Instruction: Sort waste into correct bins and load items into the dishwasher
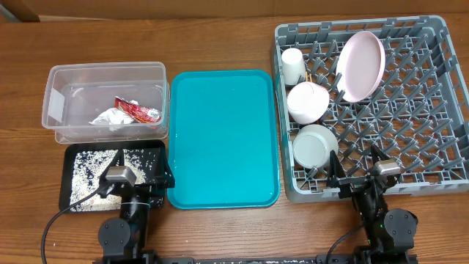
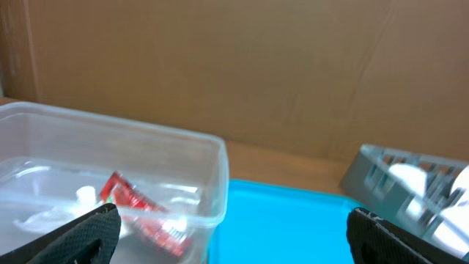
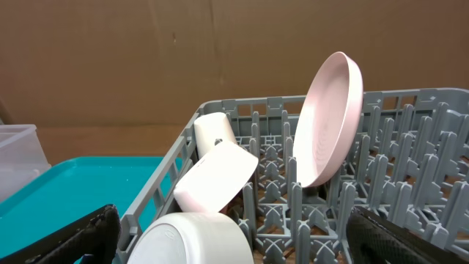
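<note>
The clear tub (image 1: 66,88) at the left holds a crumpled white napkin (image 1: 111,118) and a red-and-white wrapper (image 1: 138,110), which also shows through the tub wall (image 2: 135,202). Rice grains (image 1: 91,167) lie scattered in the black tray (image 1: 67,198). The grey dish rack (image 1: 418,125) holds the pink plate (image 1: 360,66) on edge, a white cup (image 1: 293,66) and two pale bowls (image 1: 308,101) (image 1: 315,145). My left gripper (image 1: 134,180) is open and empty over the black tray's near right. My right gripper (image 1: 366,176) is open and empty at the rack's near edge.
A teal serving tray (image 1: 223,139) lies bare between the bins and the rack. Brown cardboard walls the table's far side. In the right wrist view the nearest bowl (image 3: 194,238) sits low between the fingers, with the second bowl (image 3: 216,176) and the plate (image 3: 330,121) behind it.
</note>
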`<state>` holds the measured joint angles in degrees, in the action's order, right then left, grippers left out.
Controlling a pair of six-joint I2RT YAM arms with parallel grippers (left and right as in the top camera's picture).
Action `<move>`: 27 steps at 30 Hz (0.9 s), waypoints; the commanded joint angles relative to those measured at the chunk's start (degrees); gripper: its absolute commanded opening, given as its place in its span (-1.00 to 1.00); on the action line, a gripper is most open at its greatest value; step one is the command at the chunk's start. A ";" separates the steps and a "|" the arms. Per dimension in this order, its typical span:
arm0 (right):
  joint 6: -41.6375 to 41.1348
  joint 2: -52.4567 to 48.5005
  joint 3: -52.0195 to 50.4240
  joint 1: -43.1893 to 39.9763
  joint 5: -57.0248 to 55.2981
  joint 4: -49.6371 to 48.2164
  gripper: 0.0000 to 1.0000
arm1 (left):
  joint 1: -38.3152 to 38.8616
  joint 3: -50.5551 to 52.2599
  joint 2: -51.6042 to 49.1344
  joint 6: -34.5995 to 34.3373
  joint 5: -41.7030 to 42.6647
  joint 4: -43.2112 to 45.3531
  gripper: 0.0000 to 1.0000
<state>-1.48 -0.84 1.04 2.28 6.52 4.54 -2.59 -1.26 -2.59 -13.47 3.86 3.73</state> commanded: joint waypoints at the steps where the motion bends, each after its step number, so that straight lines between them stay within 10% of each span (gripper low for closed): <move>1: -0.04 0.68 -0.59 -0.15 -0.68 -0.31 1.00 | 0.48 1.01 1.99 6.05 -1.46 -2.89 1.00; 11: -0.07 0.68 -0.59 -0.15 -0.66 -0.31 1.00 | 0.48 0.98 2.40 17.92 -2.25 -8.17 1.00; 27: -0.07 0.68 -0.59 -0.15 -0.68 -0.31 1.00 | 0.26 0.98 2.38 18.18 -1.92 -8.09 1.00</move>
<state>-1.50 -0.84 1.06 2.28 6.55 4.49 -2.59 -0.62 -0.95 3.44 2.28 -4.38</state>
